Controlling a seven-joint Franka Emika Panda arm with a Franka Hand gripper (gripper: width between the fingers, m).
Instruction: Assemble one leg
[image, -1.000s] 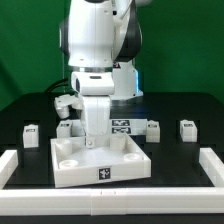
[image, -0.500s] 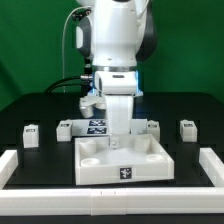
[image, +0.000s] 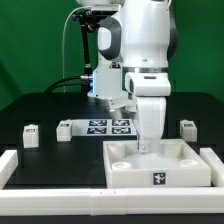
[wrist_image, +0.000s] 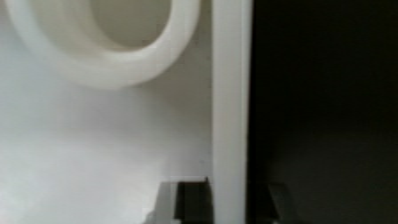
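Note:
The large white square tabletop (image: 130, 168) lies at the exterior view's right, a marker tag on its front wall. My gripper (image: 147, 142) is shut on its back wall. In the wrist view the gripper (wrist_image: 217, 192) straddles that wall (wrist_image: 228, 90), one dark finger (wrist_image: 189, 202) on the inside, beside a round socket (wrist_image: 128, 40). Four small white legs lie on the black table: two at the exterior view's left (image: 30, 133) (image: 64, 129) and two at the right (image: 187, 129), one of them hidden behind the gripper. None is held.
The marker board (image: 108, 126) lies behind the tabletop at the middle. A low white rail (image: 55, 198) borders the table along the front and both sides; the tabletop's right wall is close to the right rail (image: 213, 160).
My gripper has slid the tabletop from the exterior view's left to its right, uncovering the marker board. The legs have not moved.

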